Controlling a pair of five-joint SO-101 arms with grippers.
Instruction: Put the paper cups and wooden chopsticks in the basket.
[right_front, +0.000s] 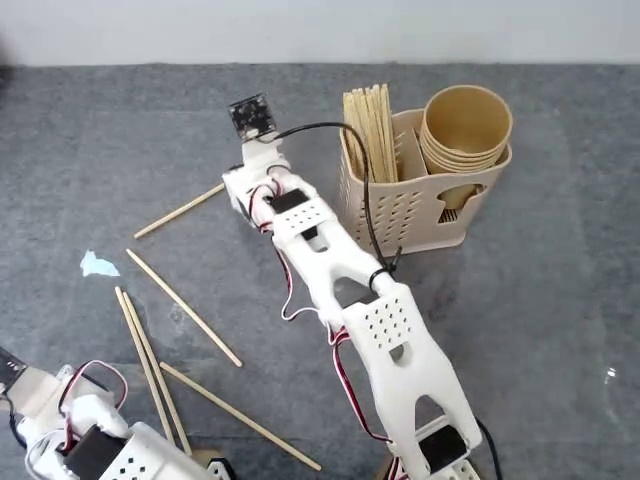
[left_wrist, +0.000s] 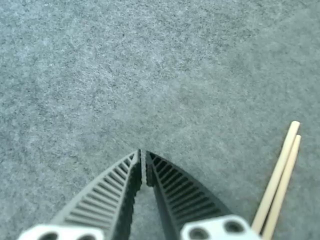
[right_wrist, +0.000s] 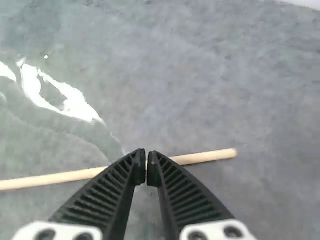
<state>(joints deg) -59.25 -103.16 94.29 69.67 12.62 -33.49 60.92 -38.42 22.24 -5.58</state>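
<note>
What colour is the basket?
The basket is beige with rows of small holes; best in the high view.

The cups and a bundle of chopsticks are standing in the basket. Loose chopsticks are lying on the counter to its left.

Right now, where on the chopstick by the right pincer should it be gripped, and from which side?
I'd grip the chopstick on its shaft a little in from the end, coming straight down, jaws across its width. It lies flat on the mat, thin and round; the shut right pincer must open first.
</note>
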